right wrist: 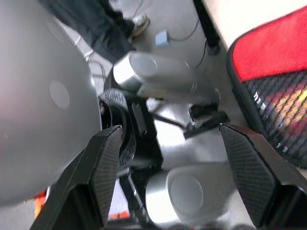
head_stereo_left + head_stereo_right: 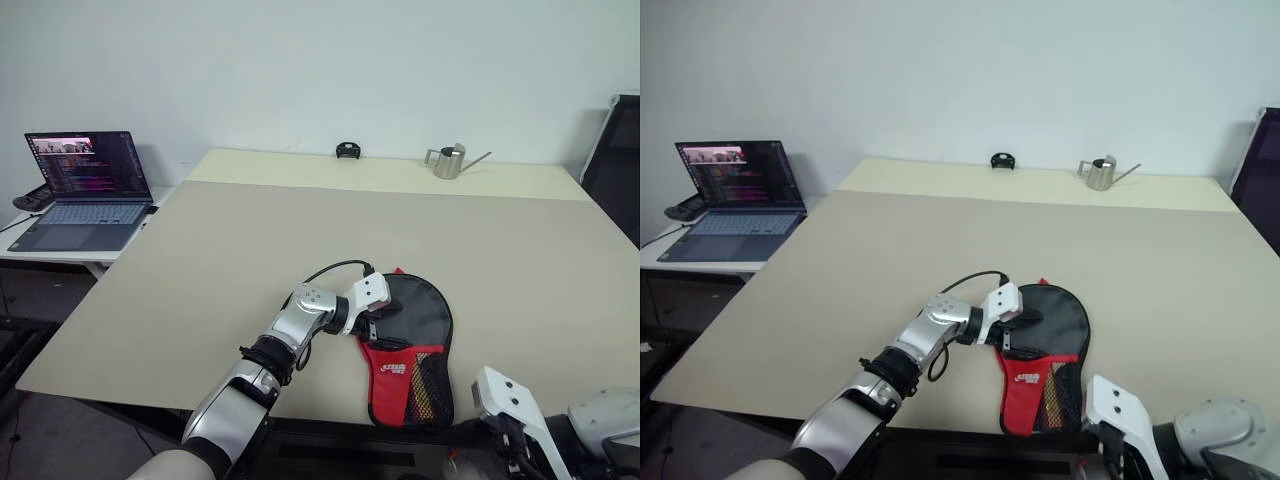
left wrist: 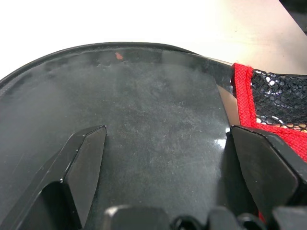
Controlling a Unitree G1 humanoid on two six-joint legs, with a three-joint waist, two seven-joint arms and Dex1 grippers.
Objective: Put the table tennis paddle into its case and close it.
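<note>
Case (image 2: 415, 345) flat near tabletop (image 2: 300, 230) front edge, paddle apparently inside; closure unconfirmed, zip likely remaining. Left claw (image 3: 165, 158) spread wide over black face, gripping nothing. Right claw (image 1: 168, 167) wide, empty, off edge.

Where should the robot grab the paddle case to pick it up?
Probably the red lower end of the case, coming from the table's near edge. It lies flat, that narrow end overhanging the edge, so open fingers could likely pinch above and below. The wide black top lies flat.
</note>
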